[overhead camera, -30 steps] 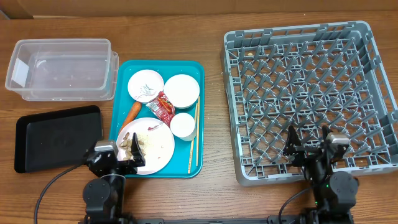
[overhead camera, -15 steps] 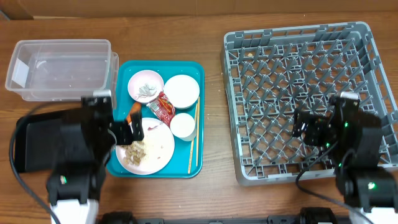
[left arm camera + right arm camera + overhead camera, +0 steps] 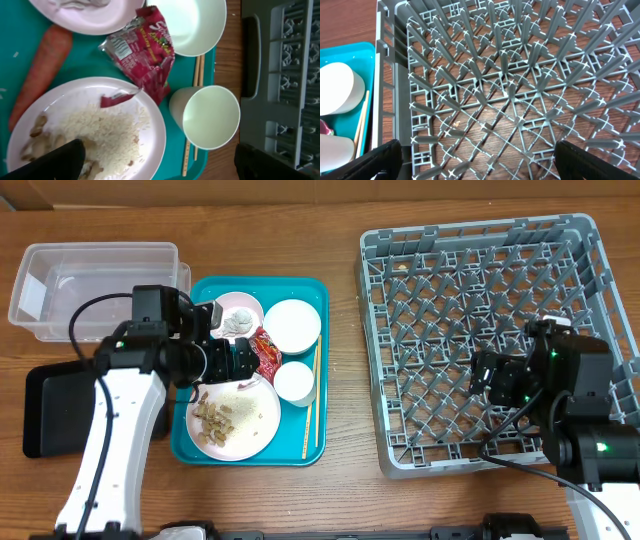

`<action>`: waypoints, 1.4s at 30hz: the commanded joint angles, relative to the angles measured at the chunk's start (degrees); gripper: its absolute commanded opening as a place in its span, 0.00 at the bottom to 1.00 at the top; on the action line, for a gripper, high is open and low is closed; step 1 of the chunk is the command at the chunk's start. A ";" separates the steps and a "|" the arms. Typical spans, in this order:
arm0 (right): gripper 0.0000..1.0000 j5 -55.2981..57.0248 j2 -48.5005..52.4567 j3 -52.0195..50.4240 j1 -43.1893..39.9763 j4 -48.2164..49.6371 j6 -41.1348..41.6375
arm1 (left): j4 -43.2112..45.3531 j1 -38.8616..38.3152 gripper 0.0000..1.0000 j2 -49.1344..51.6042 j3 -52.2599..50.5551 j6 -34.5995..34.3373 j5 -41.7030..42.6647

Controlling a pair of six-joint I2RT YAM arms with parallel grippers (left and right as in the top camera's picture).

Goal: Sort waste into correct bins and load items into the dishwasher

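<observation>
The red wrapper [image 3: 145,50] lies on the teal tray between a pink plate with the tissue [image 3: 235,315], a white bowl [image 3: 293,325] and a white cup [image 3: 210,117]. The carrot [image 3: 37,80] lies left of it. A plate with rice and nut-like scraps [image 3: 235,420] is at the tray's front. Chopsticks [image 3: 312,405] lie along the tray's right side. My left gripper [image 3: 235,360] hangs open and empty above the plate and wrapper, as the left wrist view [image 3: 160,165] shows. My right gripper [image 3: 487,380] is open and empty above the grey dish rack [image 3: 490,280], also shown in the right wrist view [image 3: 475,160].
The clear tub [image 3: 95,285] stands at the back left. The black tray [image 3: 40,410] lies in front of it, partly under my left arm. The teal tray [image 3: 190,440] sits between these bins and the rack. A small crumb [image 3: 456,121] lies under the rack's lattice.
The right arm has risen a little. The left gripper moved over the teal tray above the wrapper and plate. The right gripper stayed over the rack.
</observation>
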 commanded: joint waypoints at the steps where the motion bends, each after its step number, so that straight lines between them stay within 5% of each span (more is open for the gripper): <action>1: 1.00 0.31 -0.15 1.62 0.26 0.28 0.17 | 2.12 -1.51 0.91 4.72 1.33 -3.04 3.85; 7: 1.00 0.31 -0.15 1.62 0.26 0.26 0.20 | 5.05 -8.28 0.75 12.90 1.29 -3.02 3.13; 9: 1.00 0.31 -0.15 1.62 0.26 0.26 0.20 | 6.19 -10.08 0.59 15.58 1.29 -3.06 1.97; 11: 1.00 0.31 -0.15 1.62 0.26 0.24 0.20 | 6.12 -10.78 0.31 17.05 1.29 -3.08 1.01; 15: 1.00 0.31 -0.15 1.62 0.26 0.26 0.17 | 6.27 -10.93 0.05 17.75 1.29 -3.06 1.01; 22: 1.00 0.31 -0.15 1.62 0.26 0.55 0.17 | 3.58 -10.16 0.04 17.62 6.16 -2.99 8.13; 26: 1.00 -4.20 0.22 1.62 0.26 4.46 0.22 | 4.59 -9.73 0.04 17.62 11.34 -1.60 28.50; 29: 1.00 -26.01 3.37 1.62 0.26 8.72 -3.02 | 10.58 -10.60 0.04 17.68 11.69 -0.92 47.39; 32: 1.00 -49.53 8.79 1.62 0.33 12.35 -8.70 | 15.21 -11.89 0.04 17.68 11.69 -3.39 54.75; 35: 1.00 -63.60 14.62 1.62 0.33 15.85 -10.62 | 17.00 -12.90 0.04 17.68 11.69 -5.88 55.54; 42: 1.00 -75.52 23.67 1.62 0.33 22.73 -10.54 | 17.11 -14.62 0.04 17.68 11.69 -5.88 56.22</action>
